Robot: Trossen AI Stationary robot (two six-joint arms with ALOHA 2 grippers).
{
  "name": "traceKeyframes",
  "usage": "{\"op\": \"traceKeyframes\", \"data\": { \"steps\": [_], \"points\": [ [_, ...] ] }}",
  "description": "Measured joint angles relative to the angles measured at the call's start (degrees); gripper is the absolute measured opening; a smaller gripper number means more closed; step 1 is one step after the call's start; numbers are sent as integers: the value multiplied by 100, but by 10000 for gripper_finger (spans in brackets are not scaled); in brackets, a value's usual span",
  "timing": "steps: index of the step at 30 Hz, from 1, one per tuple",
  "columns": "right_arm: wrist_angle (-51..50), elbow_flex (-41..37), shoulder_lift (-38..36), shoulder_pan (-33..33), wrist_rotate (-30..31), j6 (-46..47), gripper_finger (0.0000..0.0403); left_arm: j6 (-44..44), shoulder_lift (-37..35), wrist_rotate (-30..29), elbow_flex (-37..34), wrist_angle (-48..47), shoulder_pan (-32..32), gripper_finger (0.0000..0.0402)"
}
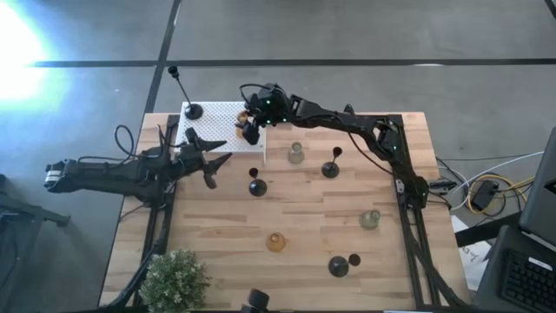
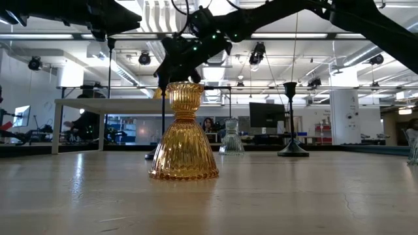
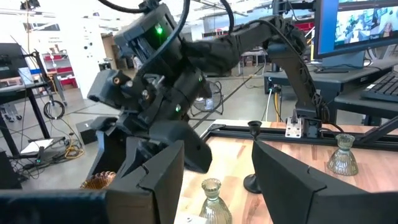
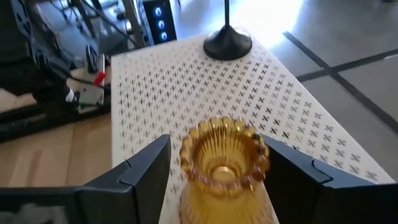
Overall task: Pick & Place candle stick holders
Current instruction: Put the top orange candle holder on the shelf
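An amber glass candle stick holder (image 4: 224, 158) stands upright on the white perforated box (image 4: 292, 106) at the table's far left. My right gripper (image 4: 219, 152) is open, with one finger on either side of the holder's ribbed top; in the high view my right gripper (image 1: 252, 129) hangs over the box's right part. A black holder (image 1: 193, 110) with a thin stem stands on the box's far left corner. My left gripper (image 1: 210, 162) hovers open near the box's near edge, holding nothing.
Several holders stand on the wooden table: black ones (image 1: 256, 185) (image 1: 331, 167) (image 1: 339, 265), a pale glass one (image 1: 296, 154), a pale green one (image 1: 370, 218) and an amber one (image 1: 276, 242). A potted plant (image 1: 174, 278) sits at the near left corner.
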Motion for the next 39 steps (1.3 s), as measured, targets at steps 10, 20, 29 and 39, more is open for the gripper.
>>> {"op": "traceKeyframes", "data": {
  "steps": [10,20,29,39],
  "points": [
    [-865,123,-629,42,-1,-548,221,-19,0,0,0,-49,0,195],
    [-3030,9,-1874,505,-67,-1404,214,-563,113,50,-55,-487,2,195],
    [-3875,-1275,-3352,1262,64,-1327,106,-439,368,-307,-129,-168,4,195],
    [-2420,-4035,-5228,1592,457,-460,16,-457,1116,-1358,-140,338,182,195]
  ]
}}
